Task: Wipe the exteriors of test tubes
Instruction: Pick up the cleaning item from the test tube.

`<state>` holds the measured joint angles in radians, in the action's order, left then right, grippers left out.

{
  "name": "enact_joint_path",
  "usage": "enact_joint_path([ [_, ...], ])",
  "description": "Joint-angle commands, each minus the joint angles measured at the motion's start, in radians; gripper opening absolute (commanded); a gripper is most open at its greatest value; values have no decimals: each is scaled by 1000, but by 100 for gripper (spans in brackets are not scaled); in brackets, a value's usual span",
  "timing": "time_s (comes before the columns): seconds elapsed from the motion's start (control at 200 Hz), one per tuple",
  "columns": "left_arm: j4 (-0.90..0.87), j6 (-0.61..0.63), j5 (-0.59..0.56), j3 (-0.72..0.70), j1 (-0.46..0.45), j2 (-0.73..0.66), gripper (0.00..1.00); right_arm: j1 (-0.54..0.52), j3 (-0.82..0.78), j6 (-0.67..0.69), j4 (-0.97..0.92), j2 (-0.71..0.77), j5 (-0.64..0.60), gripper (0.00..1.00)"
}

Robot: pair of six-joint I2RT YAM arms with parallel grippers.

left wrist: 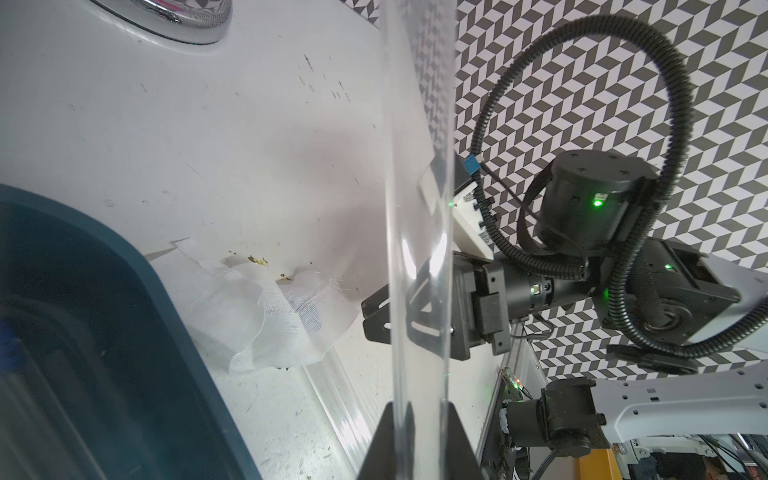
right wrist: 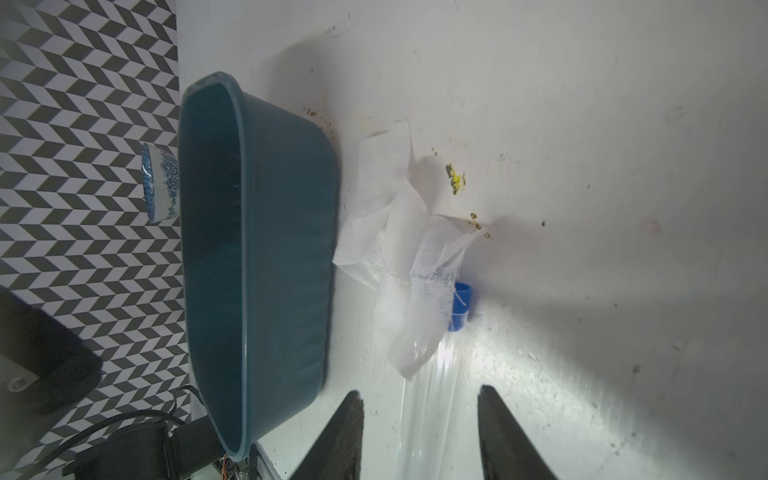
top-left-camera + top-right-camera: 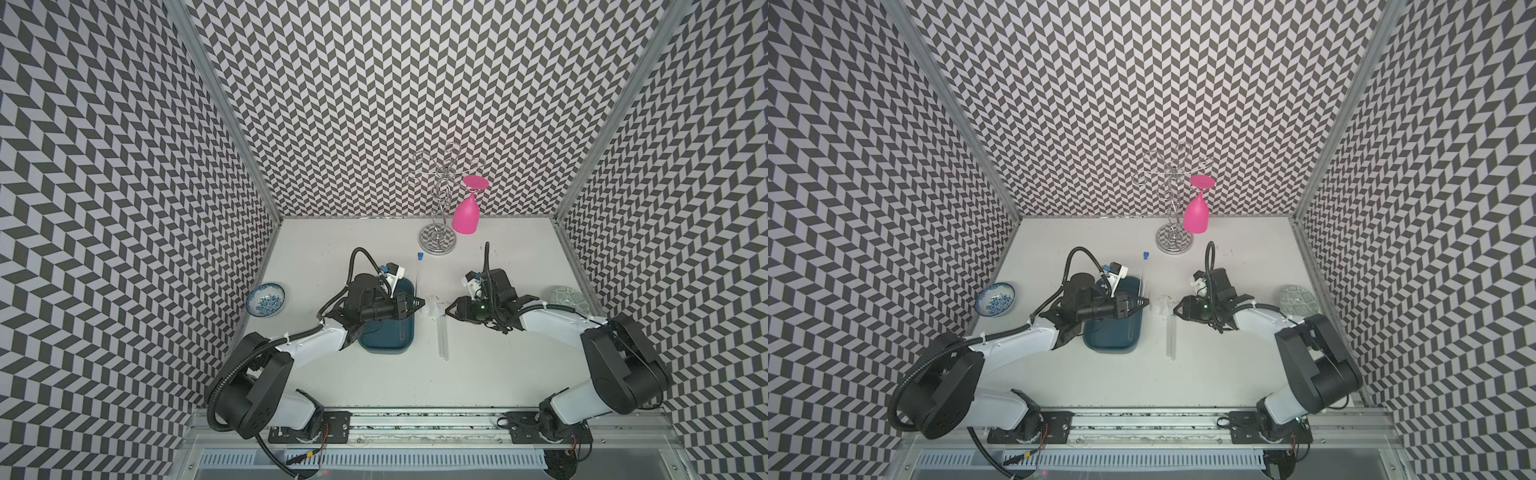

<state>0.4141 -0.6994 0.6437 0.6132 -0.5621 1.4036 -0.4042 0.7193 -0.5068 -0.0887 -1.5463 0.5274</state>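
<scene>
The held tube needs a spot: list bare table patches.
Free: near strip of white table before the teal plastic tray; far corner between blue-patterned bowl and chrome wire rack. Crowded: white gauze wad and two clear tubes at centre.

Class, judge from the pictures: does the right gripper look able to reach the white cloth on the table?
Probably yes: the right gripper is open, pointing at the cloth, nothing between them.

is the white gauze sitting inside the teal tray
No, the gauze lies on the white table beside the teal tray, outside its wall.
</scene>
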Motion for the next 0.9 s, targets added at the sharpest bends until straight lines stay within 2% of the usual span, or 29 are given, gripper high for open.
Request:
enact_joint_path([
  [0.0, -6, 14, -3, -9, 3, -17, 14, 8, -27, -19, 165, -33, 52, 45],
  [0.14, -2, 14, -3, -10, 2, -13, 14, 13, -30, -37, 237, -86, 75, 43],
  [0.225, -2, 16, -1, -7, 1, -9, 14, 15, -15, -39, 257, -117, 76, 38],
  [0.26, -4, 17, -1, -7, 1, -5, 14, 16, -7, -37, 259, -124, 73, 33],
  [0.366, -4, 20, 2, -2, -1, 5, 14, 21, 18, -28, 248, -109, 52, 9],
  [0.436, -6, 23, 6, 5, -5, 17, 14, 21, 39, -12, 211, -76, 26, 0],
  [0.596, -8, 28, 8, 34, -19, 54, 14, 21, 71, 23, 137, 60, 40, 0],
  [0.741, 12, 21, 11, 69, -36, 99, 14, 19, 113, 30, 66, 189, 125, 0],
  [0.896, 39, 10, 29, 103, -49, 153, 14, 7, 172, 17, 31, 245, 217, 0],
])
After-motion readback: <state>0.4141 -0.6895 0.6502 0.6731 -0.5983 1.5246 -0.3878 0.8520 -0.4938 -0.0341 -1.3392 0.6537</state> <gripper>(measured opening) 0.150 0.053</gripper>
